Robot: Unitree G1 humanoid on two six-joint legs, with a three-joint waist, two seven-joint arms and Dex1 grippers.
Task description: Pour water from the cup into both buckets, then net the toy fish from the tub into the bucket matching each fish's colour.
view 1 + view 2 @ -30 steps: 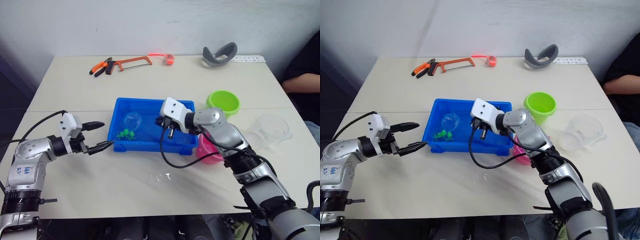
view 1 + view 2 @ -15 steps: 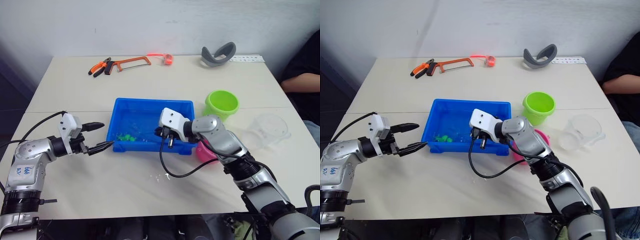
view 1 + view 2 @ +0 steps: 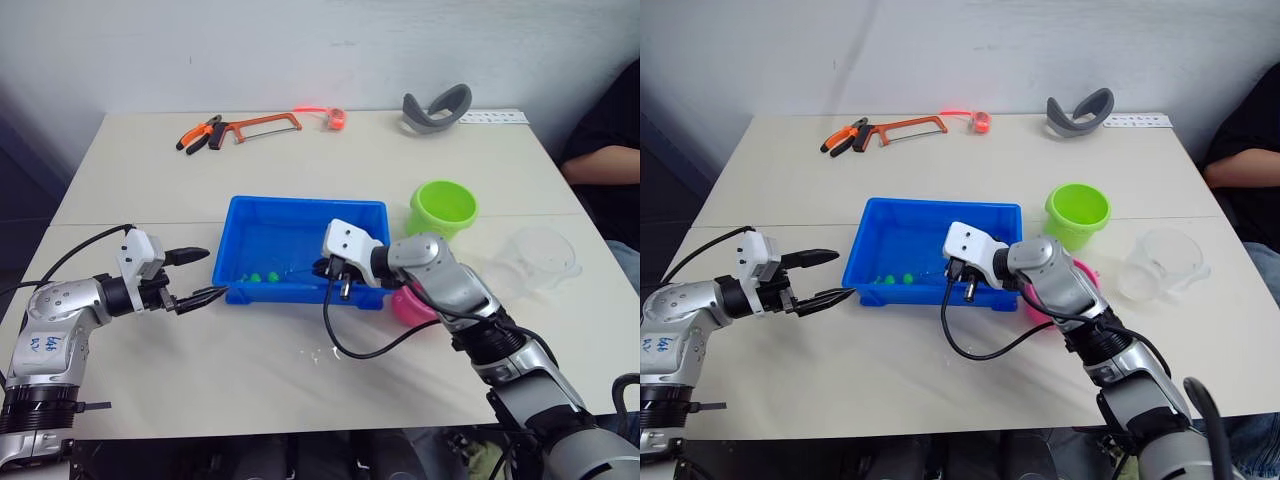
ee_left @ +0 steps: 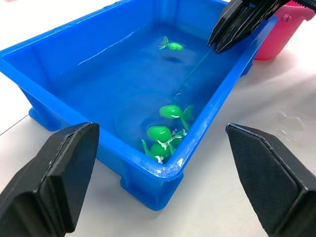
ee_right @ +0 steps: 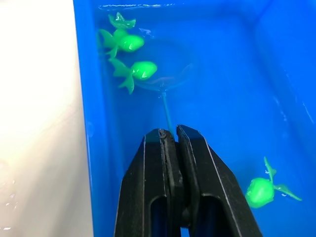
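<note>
- Blue tub [image 3: 262, 212] sits mid-table, holding shallow water.
- Right gripper [image 5: 174, 143] reaches over the tub's near right part, fingers pinched tight on the thin handle of the net [image 5: 167, 111]. Net hoop sits under water and is hard to make out; just a faint ring beside the fish.
- Green toy fish [image 4: 173, 111]: a cluster in the tub's near left corner, w/ one more [image 4: 170, 46] further right in the tub. Cluster overlaps, so exact count unclear. Can't tell if any fish is inside the hoop.
- Left gripper [image 3: 196, 275] hovers just left of the tub, well above the table, fingers spread wide, holding nothing.
- Pink bucket [image 3: 412, 305] stands just right of the tub's near right corner, mostly hidden behind the right arm; contents can't be seen.
- Green bucket [image 3: 444, 206] stands further back and right, apart from the tub; inside hard to read.
- Clear cup [image 3: 540, 260] near the table's right edge, upright; water level can't be told.
- Far side of table: pliers [image 3: 200, 134], hacksaw [image 3: 262, 126], grey curved object [image 3: 436, 108].
- Person's arm [image 3: 598, 165] at right edge, cut off by the frame.
</note>
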